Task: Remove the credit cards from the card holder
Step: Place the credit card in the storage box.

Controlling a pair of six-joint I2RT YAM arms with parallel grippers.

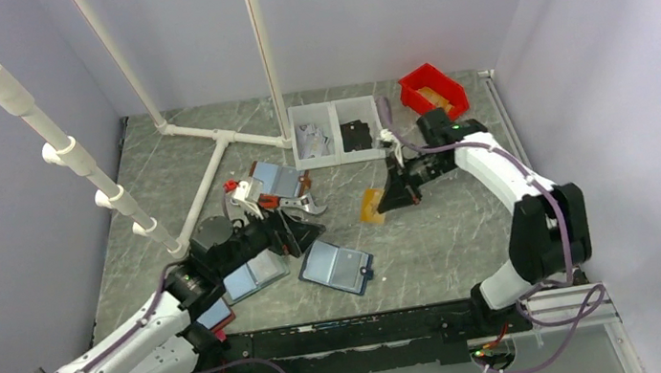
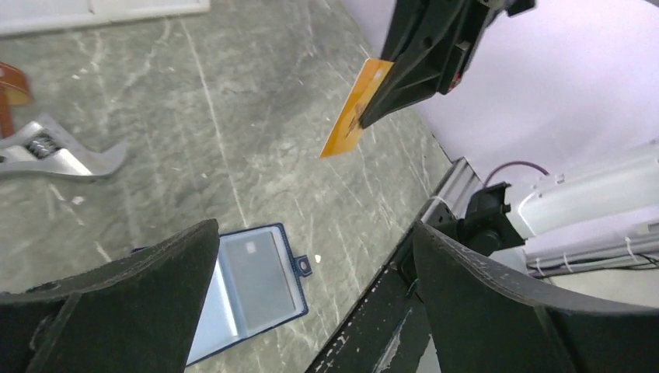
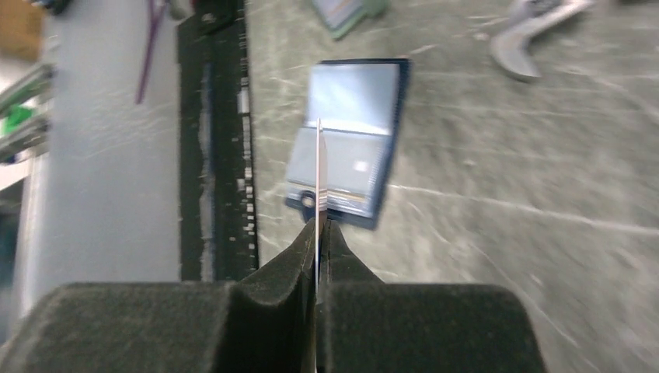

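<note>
The navy card holder (image 1: pixel 337 266) lies open and flat on the marble table, light blue pockets up, strap tab towards the right. In the left wrist view a grey card with a chip (image 2: pixel 250 278) sits in one pocket of the card holder (image 2: pixel 289 299). My right gripper (image 1: pixel 390 202) is shut on the orange-gold credit card (image 1: pixel 371 206), which hangs clear above the table right of the holder. From the right wrist the credit card (image 3: pixel 319 175) is edge-on between the pads, above the card holder (image 3: pixel 353 101). My left gripper (image 1: pixel 292 240) is open and empty, just left of the holder.
A silver wrench (image 1: pixel 307 205) lies behind the left gripper. Other open holders lie at the left (image 1: pixel 254 274) and further back (image 1: pixel 276 179). A white two-part bin (image 1: pixel 336 133), a red bin (image 1: pixel 433 89) and a white pipe frame (image 1: pixel 210 178) stand at the back.
</note>
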